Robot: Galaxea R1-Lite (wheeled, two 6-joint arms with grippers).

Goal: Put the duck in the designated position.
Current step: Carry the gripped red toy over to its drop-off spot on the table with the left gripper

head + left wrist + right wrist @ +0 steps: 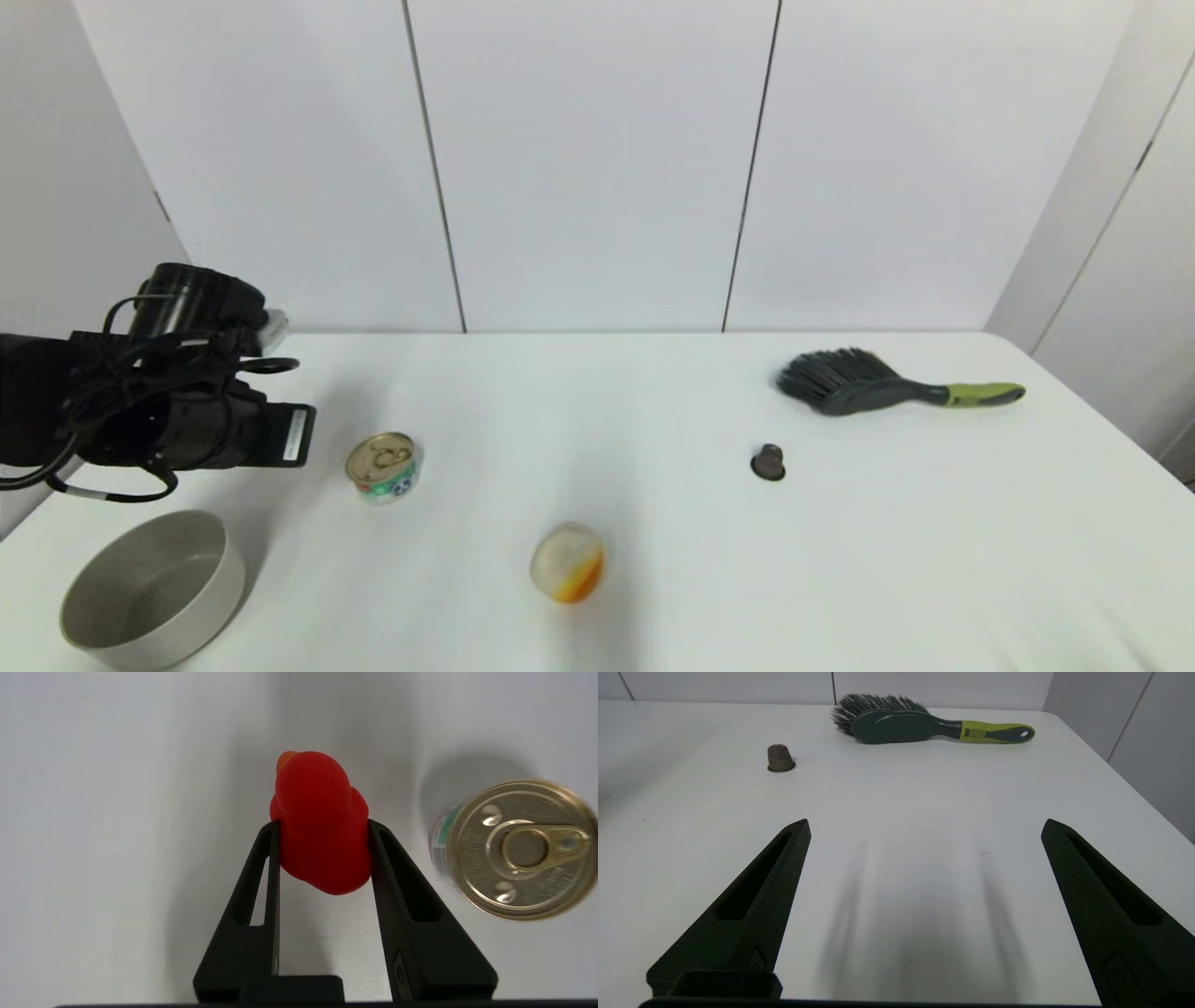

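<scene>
One duck [321,826], one tin can [384,468], one bowl [149,590], one ball [568,561], one brush [892,384] and one small brown cap-like piece [768,462] make up the count at the white table [653,579]. Two grippers belong to the robot, though only the left arm shows from the head camera, at the table's left side above the bowl and just left of the can.

Glossy and solid red, the duck has a round head on a rounded body, with a sliver of orange beak peeking past the head (its face is turned away from the wrist camera). It sits clamped between the two black fingers of the left gripper [322,828], one finger pressed against each flank, above bare tabletop, with the can close by on one side. It is lifted clear of the surface.

Gold-lidded with a pull ring, the can stands upright. The ball is white and orange, near the table's front middle. Dark bristles and a green-and-grey handle mark the brush, lying at the far right, with the brown piece just in front of it.

Spread wide and holding nothing, the right gripper [924,826] hangs over bare table on the brush's side.
</scene>
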